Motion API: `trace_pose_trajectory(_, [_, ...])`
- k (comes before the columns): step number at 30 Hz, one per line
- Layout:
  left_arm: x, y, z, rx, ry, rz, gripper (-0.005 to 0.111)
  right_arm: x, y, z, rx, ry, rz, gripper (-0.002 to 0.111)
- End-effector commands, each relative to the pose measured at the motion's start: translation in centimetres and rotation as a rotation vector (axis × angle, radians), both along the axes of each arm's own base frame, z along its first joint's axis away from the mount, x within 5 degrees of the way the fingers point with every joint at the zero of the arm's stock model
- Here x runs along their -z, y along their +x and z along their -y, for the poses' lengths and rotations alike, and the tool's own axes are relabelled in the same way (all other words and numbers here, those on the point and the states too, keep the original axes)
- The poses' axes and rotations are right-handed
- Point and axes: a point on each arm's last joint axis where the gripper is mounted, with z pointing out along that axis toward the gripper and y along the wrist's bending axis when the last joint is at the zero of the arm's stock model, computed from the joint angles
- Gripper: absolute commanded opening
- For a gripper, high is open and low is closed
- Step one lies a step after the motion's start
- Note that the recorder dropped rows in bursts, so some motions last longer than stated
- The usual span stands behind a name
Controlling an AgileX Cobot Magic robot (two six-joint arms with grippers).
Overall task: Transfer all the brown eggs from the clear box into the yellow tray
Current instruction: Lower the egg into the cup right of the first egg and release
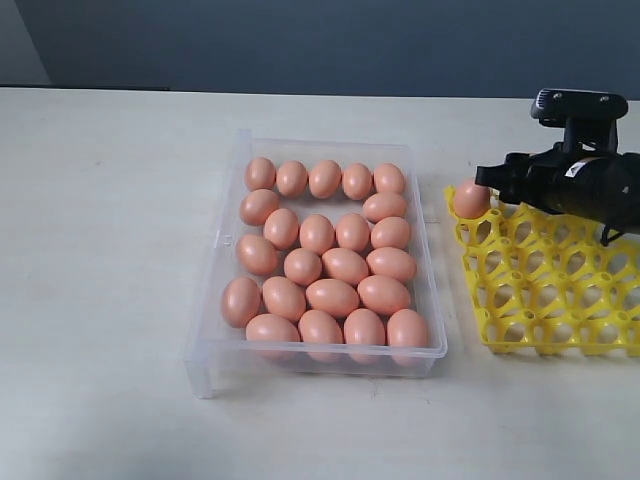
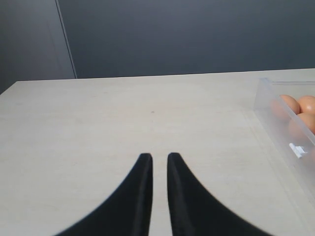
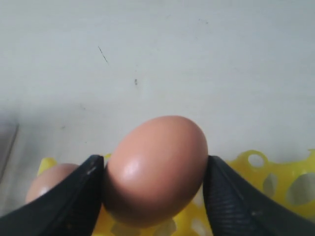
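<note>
Remaining: over twenty matte, orange-brown oval brown eggs fill the clear box, a shallow transparent plastic bin in the middle of the table.
Delivered: we see one seated egg at the edge of the yellow tray, a bright plastic grid of cups towards the table's right edge.
Right gripper: fingers clamped on a held egg above the tray.
Left gripper: fingers nearly together, empty, over bare table.
Progress: we judge it barely begun.
</note>
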Motion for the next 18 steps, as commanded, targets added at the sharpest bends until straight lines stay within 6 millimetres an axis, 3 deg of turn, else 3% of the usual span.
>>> trace_pose_trajectory(1, [0.2,0.0,0.0,0.000,-0.002,-0.009,0.012,-0.4,0.3,0.1,-0.022,-0.023,0.036,-0.001])
trace_pose_trajectory(11, [0.2,0.0,0.0,0.000,-0.002,-0.009,0.012,0.8,0.4,0.0,-0.042,-0.039,0.003,-0.001])
trace_pose_trajectory(18, [0.2,0.0,0.0,0.000,-0.002,-0.009,0.012,0.7,2.2,-0.4,-0.074,-0.042,-0.050,-0.001])
